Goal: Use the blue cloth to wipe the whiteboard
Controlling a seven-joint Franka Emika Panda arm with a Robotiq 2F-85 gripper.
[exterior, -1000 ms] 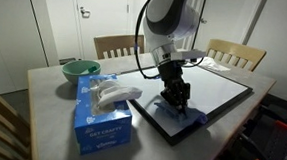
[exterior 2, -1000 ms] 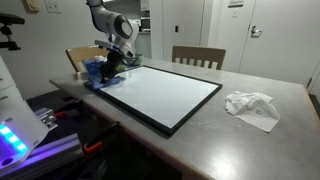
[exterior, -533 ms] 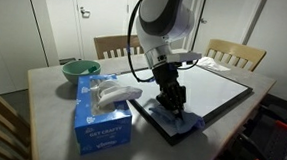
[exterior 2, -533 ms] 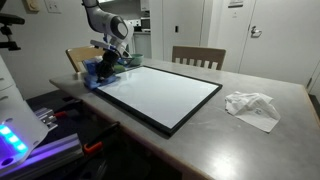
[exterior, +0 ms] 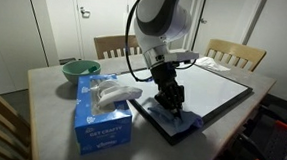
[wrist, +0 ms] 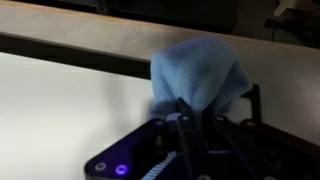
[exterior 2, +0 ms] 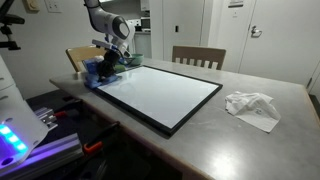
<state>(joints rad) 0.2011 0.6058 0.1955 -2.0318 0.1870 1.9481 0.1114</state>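
1. At the near corner of the whiteboard [exterior: 223, 90], in an exterior view, the gripper [exterior: 170, 100] points down at a slant, its jaws clamped on the blue cloth [exterior: 186, 121], which spreads over the board's black-framed corner. The board's long axis runs away from the fingers, up and to the right toward a wooden chair [exterior: 235, 54]. A wiping stroke would likely have to travel that way. A tissue box [exterior: 101, 123] stands just beside the corner, with a green bowl [exterior: 81, 70] behind it. The fingertips are lost against the dark hand and the fabric.

2. Across the table [exterior 2: 280, 130], in an exterior view, the gripper [exterior 2: 108, 66] sits small at the far-left corner of the whiteboard [exterior 2: 165, 95]. Nearly the whole glossy surface stretches from it toward the right and the camera. The blue cloth [exterior 2: 108, 77] is only a blue patch under the hand and is hard to separate from the tissue box behind it. A crumpled white paper [exterior 2: 252, 105] lies well apart, off the board's other end. No marks show on the white surface.

3. Seen from the wrist, the blue cloth [wrist: 200, 75] bunches up between the closed fingers of the gripper [wrist: 200, 110]. Bare whiteboard [wrist: 60, 110] lies to its left, and the board's black edge runs across just behind it. The gripper's dark hand blocks the lower frame, so it cannot be told whether the cloth presses flat on the board.
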